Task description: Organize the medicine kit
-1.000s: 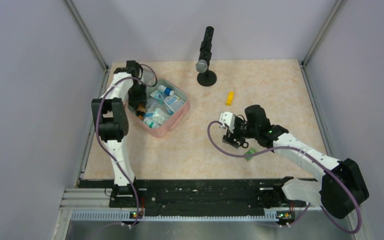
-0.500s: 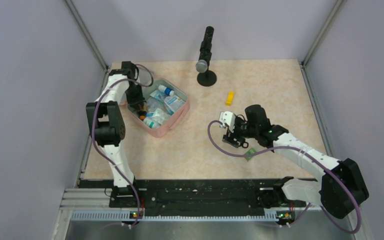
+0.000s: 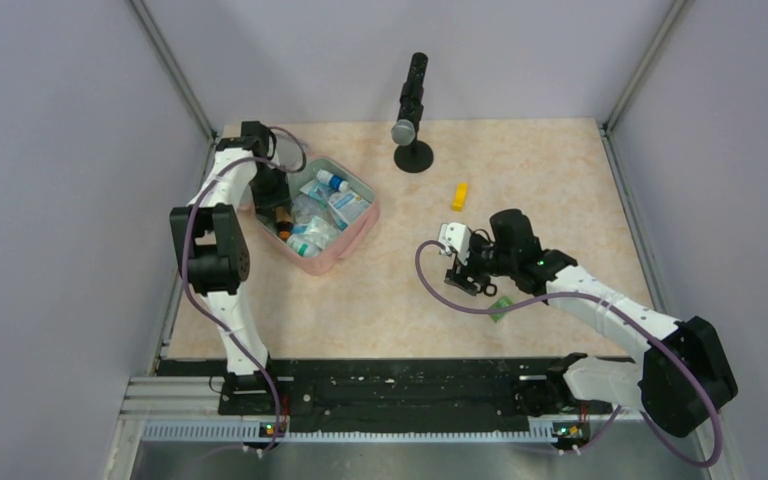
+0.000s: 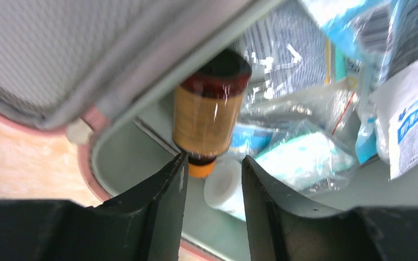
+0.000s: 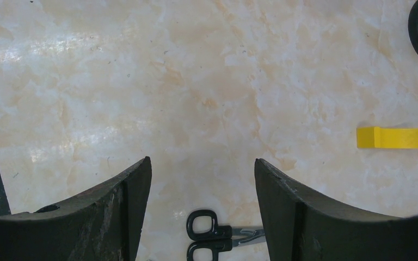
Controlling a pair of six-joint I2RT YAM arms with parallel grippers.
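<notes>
Both empty: left pincer (image 4: 213, 161) part-open, right pincer (image 5: 202, 161) wide; soft, light medicine kit (image 3: 341, 250) likely sags, so pinch its rim.

Black microphone stand (image 3: 414, 156) at far edge of beige table (image 3: 560, 160), yellow block (image 3: 459, 195) nearby, black-handled scissors (image 5: 229, 235)

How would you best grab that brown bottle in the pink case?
Grip the brown bottle across its round body near the orange cap, coming from the cap end: its other end is up against the side wall of the medicine kit.
</notes>
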